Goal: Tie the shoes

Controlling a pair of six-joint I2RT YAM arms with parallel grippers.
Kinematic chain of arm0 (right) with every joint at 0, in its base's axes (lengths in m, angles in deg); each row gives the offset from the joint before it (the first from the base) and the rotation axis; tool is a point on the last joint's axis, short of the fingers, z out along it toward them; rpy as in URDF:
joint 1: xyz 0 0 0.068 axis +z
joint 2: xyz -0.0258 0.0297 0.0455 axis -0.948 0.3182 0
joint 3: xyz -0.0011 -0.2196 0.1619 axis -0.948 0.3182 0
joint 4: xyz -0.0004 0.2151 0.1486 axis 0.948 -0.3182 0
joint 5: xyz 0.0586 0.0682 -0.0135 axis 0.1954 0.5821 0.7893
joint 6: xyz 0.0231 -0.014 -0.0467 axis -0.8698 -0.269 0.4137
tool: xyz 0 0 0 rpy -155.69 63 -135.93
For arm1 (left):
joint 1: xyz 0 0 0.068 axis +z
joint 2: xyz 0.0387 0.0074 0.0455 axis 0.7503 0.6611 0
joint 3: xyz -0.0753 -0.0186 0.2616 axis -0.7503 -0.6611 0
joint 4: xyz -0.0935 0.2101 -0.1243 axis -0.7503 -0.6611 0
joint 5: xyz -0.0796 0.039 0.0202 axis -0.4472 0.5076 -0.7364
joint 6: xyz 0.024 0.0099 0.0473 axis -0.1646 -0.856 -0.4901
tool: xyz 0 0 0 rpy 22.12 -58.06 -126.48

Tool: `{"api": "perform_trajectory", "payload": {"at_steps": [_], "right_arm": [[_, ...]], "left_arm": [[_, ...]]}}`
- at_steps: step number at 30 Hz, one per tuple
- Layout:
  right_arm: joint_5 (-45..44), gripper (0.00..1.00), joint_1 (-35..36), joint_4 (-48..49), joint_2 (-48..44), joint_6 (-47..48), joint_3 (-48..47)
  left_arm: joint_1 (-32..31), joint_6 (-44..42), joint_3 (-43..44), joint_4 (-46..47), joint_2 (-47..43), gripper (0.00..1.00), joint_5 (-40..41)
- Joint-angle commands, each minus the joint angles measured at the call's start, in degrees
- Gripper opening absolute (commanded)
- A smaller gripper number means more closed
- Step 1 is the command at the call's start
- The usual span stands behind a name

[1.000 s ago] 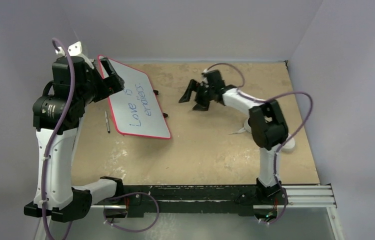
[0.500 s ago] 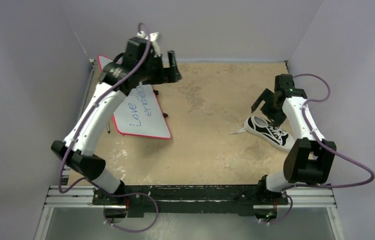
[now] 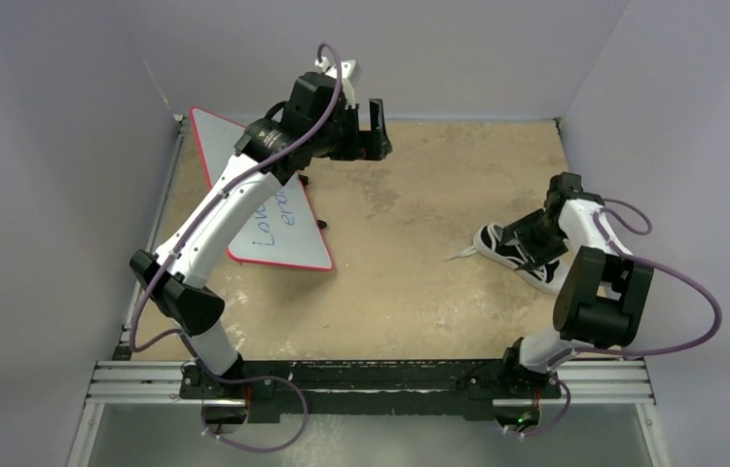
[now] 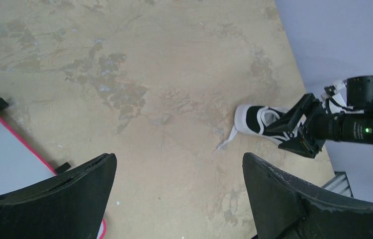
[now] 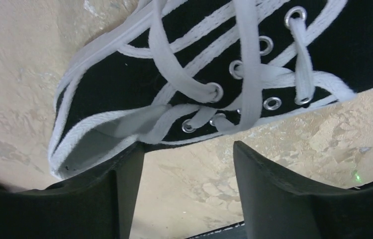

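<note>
A red-edged whiteboard (image 3: 291, 243) lies on the tan table (image 3: 395, 297).

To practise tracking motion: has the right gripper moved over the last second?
Yes. The right gripper swung rightward from mid-table, away from the whiteboard, to the sneaker near the table's right edge.

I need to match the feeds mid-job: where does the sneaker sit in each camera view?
Top external: sneaker right of centre, partly covered by the right gripper.
Left wrist: sneaker right of centre, heel pointing left.
Right wrist: sneaker fills the upper frame, laces untied.
Shared landmark: the right gripper, at the sneaker in all three views.
</note>
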Motion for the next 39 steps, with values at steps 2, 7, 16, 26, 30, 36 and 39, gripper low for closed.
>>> {"api": "perform_trajectory", "payload": {"at_steps": [2,7,16,26,30,36,39], "right_arm": [[1.46,0.72,-0.07,-2.10,-6.07,-3.74,-1.35],[-1.36,0.76,-0.09,0.81,-9.91,-6.72,-0.19],[-2.29,0.73,1.39,4.70,1.13,-17.60,-1.88],[-5.28,0.64,5.28,4.51,1.49,-23.07,2.62],[-7.32,0.72,6.33,4.32,-4.03,-22.49,5.63],[-5.23,0.77,6.33,4.26,-3.63,-21.59,6.94],[-4.94,0.77,6.34,5.55,-3.55,-22.99,6.81]], "left_arm": [[-1.01,-1.19,-4.55,1.63,-10.77,0.98,2.90],[-0.99,-1.13,-10.71,0.11,-18.73,0.98,2.91],[-1.03,-1.98,-10.46,-2.41,-24.18,0.99,0.45],[-1.03,-4.12,-11.20,-5.18,-27.15,0.99,3.19],[-1.03,-3.59,-12.98,-3.35,-27.61,0.99,3.47],[-1.03,-2.34,-13.85,-1.60,-27.23,0.99,2.68],[-0.99,-2.98,-12.58,-2.54,-26.57,0.99,2.40]]}}
